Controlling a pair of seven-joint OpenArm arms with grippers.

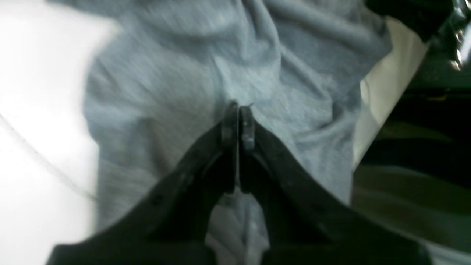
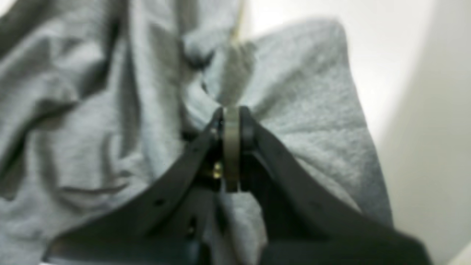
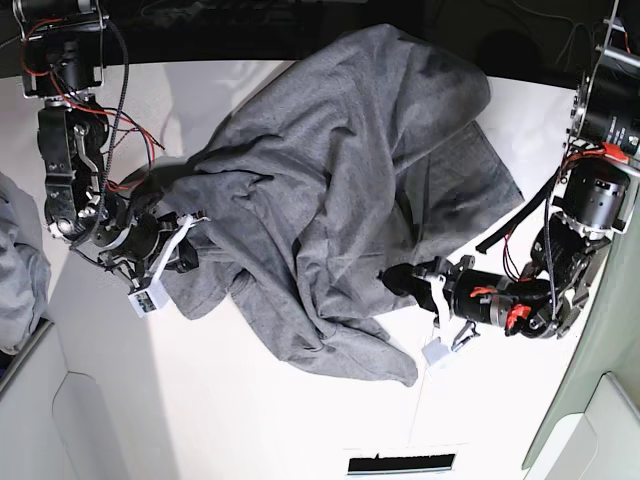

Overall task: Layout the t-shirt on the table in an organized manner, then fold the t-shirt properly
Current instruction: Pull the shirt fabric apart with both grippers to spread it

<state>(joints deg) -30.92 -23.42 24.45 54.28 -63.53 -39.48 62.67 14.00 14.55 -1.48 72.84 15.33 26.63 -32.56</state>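
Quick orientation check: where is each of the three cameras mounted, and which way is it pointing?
Left wrist: behind the left gripper, shut on the t-shirt.
Right wrist: behind the right gripper, also shut on shirt cloth.
Base: overhead, looking down on the table and both arms.
Shared: all views show the same grey shirt.

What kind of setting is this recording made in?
Likely a robotics lab bench, not a home: a bare white table, two arms with exposed wiring, each hand, left hand and right hand, gripping a t-shirt.
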